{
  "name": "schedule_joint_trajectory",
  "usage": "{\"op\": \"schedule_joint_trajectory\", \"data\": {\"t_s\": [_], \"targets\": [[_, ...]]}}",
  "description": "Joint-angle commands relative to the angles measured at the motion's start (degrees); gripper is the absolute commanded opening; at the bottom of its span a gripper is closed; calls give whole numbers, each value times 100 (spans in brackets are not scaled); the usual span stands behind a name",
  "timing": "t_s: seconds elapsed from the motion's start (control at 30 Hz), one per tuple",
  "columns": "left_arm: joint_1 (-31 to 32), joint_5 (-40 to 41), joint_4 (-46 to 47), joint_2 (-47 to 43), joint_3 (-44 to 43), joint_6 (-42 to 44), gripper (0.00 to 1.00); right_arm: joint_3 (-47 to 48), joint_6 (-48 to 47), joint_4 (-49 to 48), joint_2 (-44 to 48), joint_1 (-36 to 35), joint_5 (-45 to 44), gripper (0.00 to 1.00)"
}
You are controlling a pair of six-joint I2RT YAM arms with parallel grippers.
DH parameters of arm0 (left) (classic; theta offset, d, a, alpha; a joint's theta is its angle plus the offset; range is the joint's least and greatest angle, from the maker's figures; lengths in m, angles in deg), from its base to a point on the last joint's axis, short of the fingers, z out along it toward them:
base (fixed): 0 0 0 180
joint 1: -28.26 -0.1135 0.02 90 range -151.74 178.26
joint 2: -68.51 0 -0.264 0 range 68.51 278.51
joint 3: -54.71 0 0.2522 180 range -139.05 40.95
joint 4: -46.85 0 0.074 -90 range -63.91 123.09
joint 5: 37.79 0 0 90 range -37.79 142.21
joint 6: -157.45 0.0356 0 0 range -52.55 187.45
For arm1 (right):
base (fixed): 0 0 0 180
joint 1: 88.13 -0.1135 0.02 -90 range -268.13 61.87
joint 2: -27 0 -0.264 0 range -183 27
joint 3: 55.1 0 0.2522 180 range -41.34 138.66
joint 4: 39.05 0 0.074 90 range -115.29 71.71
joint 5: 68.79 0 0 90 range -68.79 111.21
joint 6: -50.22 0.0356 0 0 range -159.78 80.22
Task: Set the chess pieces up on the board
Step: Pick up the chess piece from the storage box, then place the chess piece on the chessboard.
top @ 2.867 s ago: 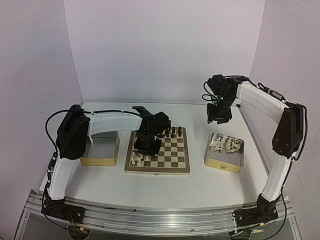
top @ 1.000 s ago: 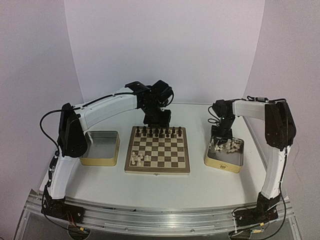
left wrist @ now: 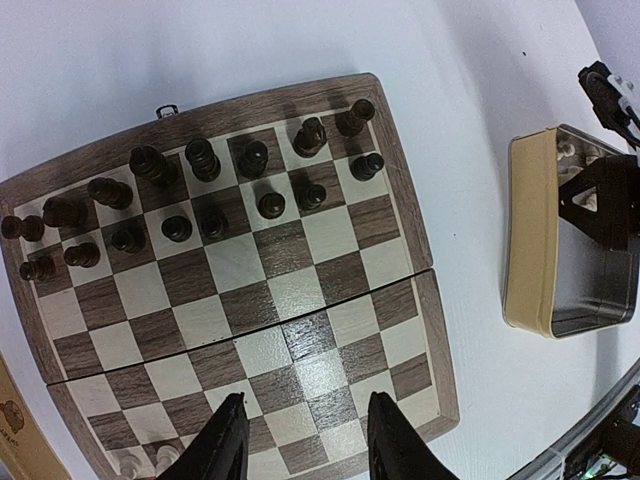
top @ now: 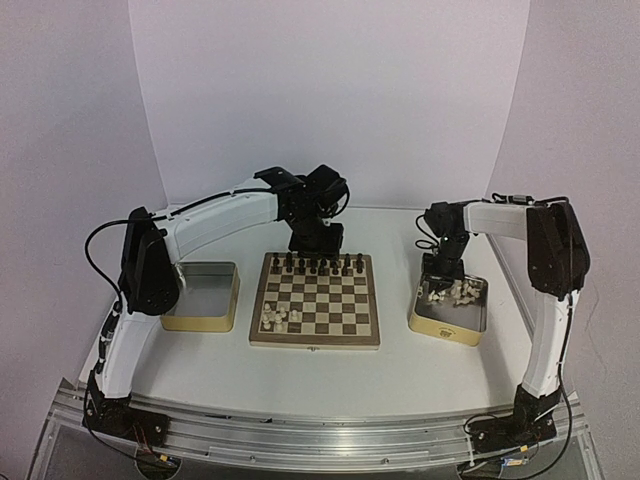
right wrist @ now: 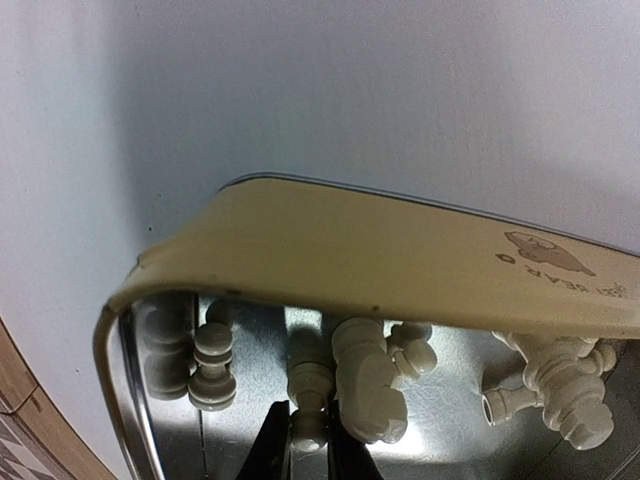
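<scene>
Right wrist: right gripper (right wrist: 308, 428) pinches one small cream chess piece (right wrist: 308, 385) in the tin (right wrist: 400, 270) below. Left gripper (left wrist: 300, 445) gapes, empty, above the board (left wrist: 250, 300). Earlier, the right arm hung high above the tin.

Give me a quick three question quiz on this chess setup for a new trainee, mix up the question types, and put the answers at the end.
1. True or false: the dark pieces stand on the two rows of the board farthest from the arm bases.
2. Where is the right gripper? A, above the board. B, inside the tin holding cream pieces. C, parked beside its own base.
3. Fill the gap: the left gripper hovers over the board with its jaws ____ and nothing between them.

Key: 1 true; 2 B; 3 open.
</scene>
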Motion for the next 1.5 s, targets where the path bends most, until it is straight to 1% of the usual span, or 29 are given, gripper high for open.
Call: {"op": "schedule_joint_trajectory", "data": {"t_s": [0.0,0.07,0.37,0.6,0.87,0.97,1.1,1.3,1.47], "targets": [[3,-58,170,6,-205,38,40,53,-29,-45,-13,11,14,3],[0,-67,168,6,-205,37,40,74,-29,-38,68,10,14,0],[-5,-72,178,14,-206,59,40,36,-53,151,786,6,-38,0],[-1,-94,206,15,-205,109,40,54,-29,392,1155,5,-90,0],[-26,-41,142,-75,-172,86,40,359,-19,711,1504,-92,27,0],[-119,-62,132,-238,-47,8,40,653,-68,958,1603,-413,-37,0],[-314,-89,199,-598,392,-133,40,1014,-35,1187,1480,-1222,-126,0],[-763,-62,346,-1323,1298,-476,40,1486,237,1177,804,-2231,-129,0],[-1047,61,473,-1951,2038,-805,40,1976,290,999,117,-2823,-128,0]]}}
